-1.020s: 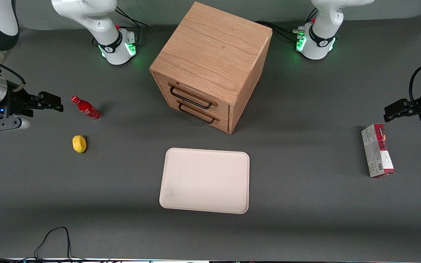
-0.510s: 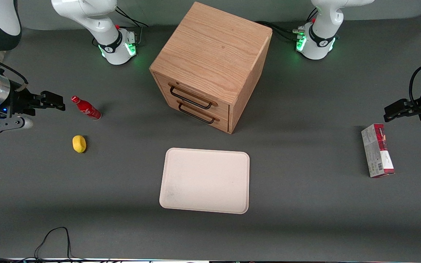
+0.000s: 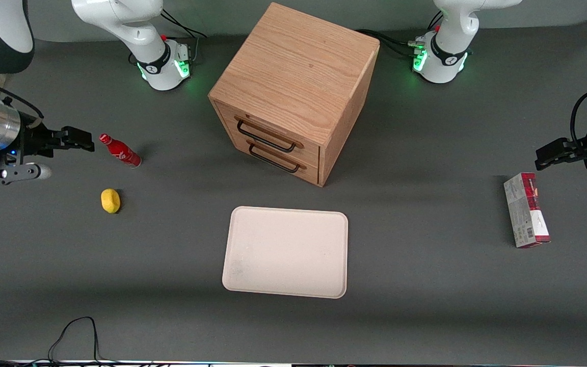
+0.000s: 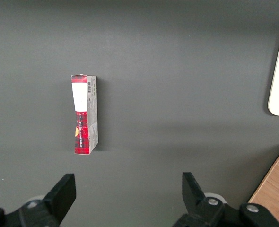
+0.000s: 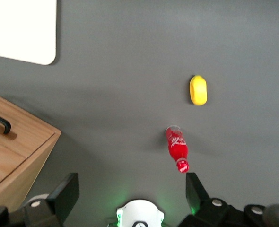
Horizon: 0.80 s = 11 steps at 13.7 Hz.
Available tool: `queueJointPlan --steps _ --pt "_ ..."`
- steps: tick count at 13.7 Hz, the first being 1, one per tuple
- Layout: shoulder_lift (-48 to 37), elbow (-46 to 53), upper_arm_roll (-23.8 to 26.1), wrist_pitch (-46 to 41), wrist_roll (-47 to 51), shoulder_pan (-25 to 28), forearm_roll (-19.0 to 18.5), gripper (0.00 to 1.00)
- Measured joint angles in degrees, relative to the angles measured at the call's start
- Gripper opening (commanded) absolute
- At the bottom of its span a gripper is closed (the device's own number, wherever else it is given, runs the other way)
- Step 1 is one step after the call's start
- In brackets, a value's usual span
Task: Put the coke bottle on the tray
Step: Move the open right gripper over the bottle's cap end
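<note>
One slim red coke bottle (image 3: 120, 151) well below open-fingered gripper (image 3: 83, 139).

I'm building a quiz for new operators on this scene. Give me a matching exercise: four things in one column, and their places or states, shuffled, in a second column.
Things:
1. coke bottle
2. tray
3. gripper
4. carton

Places or states:
A. lying toward the parked arm's end of the table
B. open, high above the table, holding nothing
C. bare, nearer the front camera than the wooden drawer cabinet
D. standing on the table, farther from the front camera than the yellow lemon

Pairs: 1-D, 2-C, 3-B, 4-A
</note>
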Motion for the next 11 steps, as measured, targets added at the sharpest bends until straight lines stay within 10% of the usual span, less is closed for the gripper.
queueJointPlan --steps 11 --pt "-20.6 -25.2 -3.5 3.9 -0.1 0.0 -0.4 1.0"
